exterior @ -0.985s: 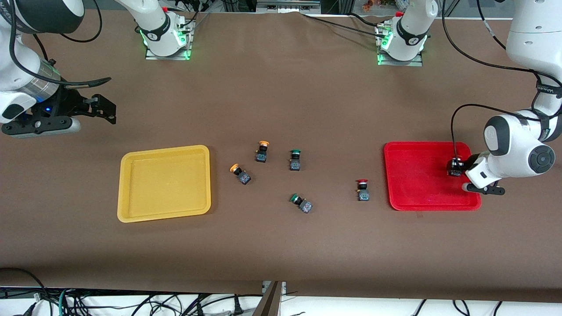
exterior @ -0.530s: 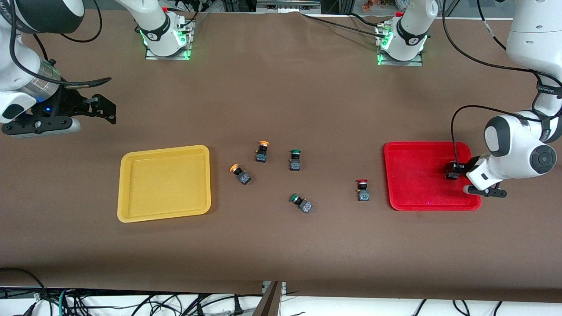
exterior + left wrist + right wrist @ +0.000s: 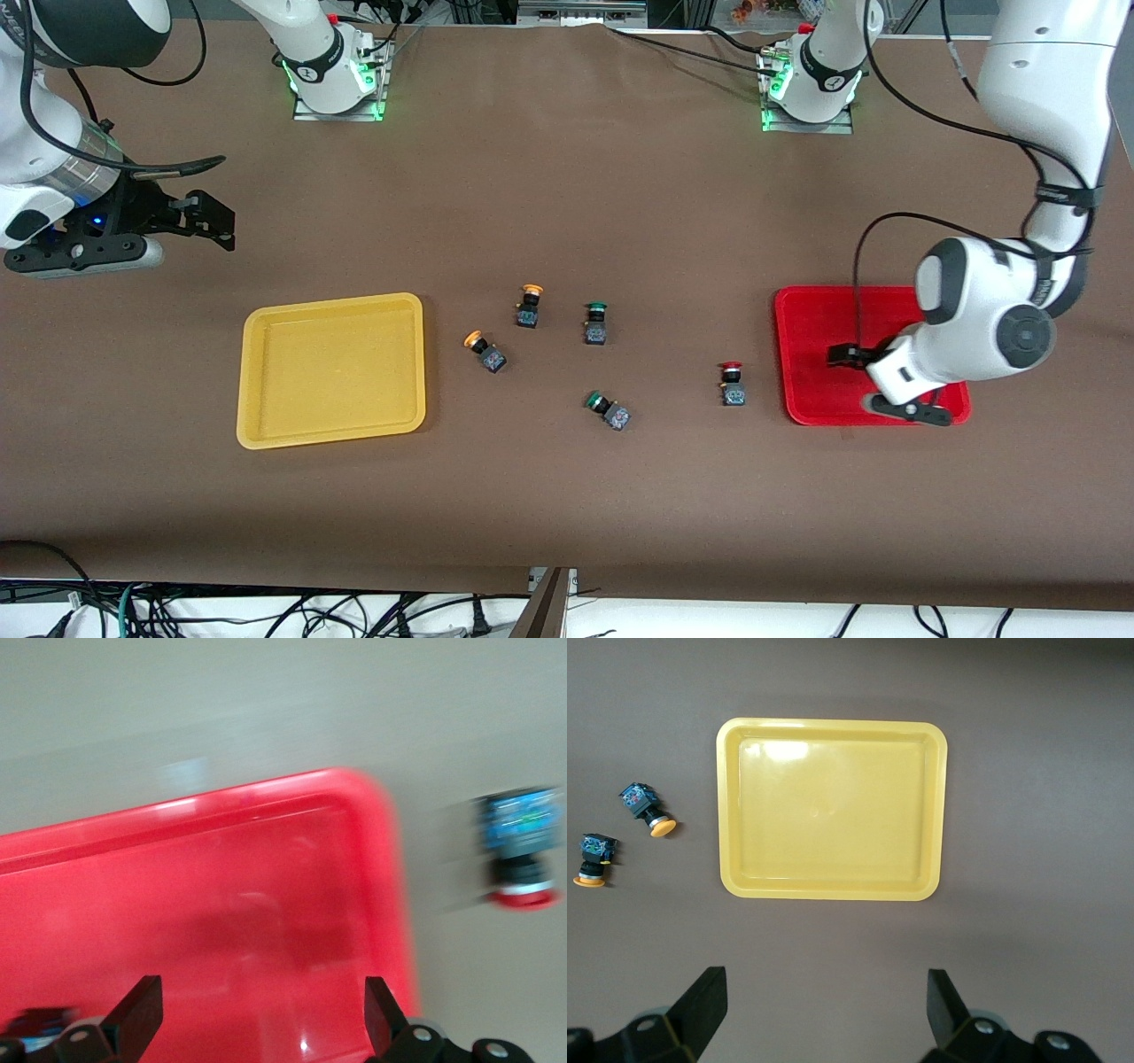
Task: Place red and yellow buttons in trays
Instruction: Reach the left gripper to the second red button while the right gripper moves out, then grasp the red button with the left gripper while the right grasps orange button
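My left gripper [image 3: 855, 379] hangs open and empty over the red tray [image 3: 819, 337]; the left wrist view shows its fingers apart [image 3: 261, 1019] above the tray floor [image 3: 221, 904]. A dark button body [image 3: 35, 1023] lies in that tray at the picture's edge, its cap hidden, and my arm covers it in the front view. A red button [image 3: 731, 384] stands on the table beside the tray, also in the left wrist view [image 3: 523, 850]. Two yellow buttons [image 3: 530, 306] [image 3: 485, 351] lie mid-table. The yellow tray [image 3: 332, 370] holds nothing. My right gripper [image 3: 199, 217] waits open.
Two green-capped buttons [image 3: 595, 322] [image 3: 607, 410] lie among the others at mid-table. The right wrist view shows the yellow tray [image 3: 833, 806] and both yellow buttons [image 3: 645, 806] [image 3: 592, 859] below its open gripper [image 3: 824, 1014]. The arm bases [image 3: 332, 80] [image 3: 811, 89] stand along the table's back edge.
My left gripper has let go of the button it held in the red tray and has moved across the tray toward the middle of the table. The right arm has not moved.
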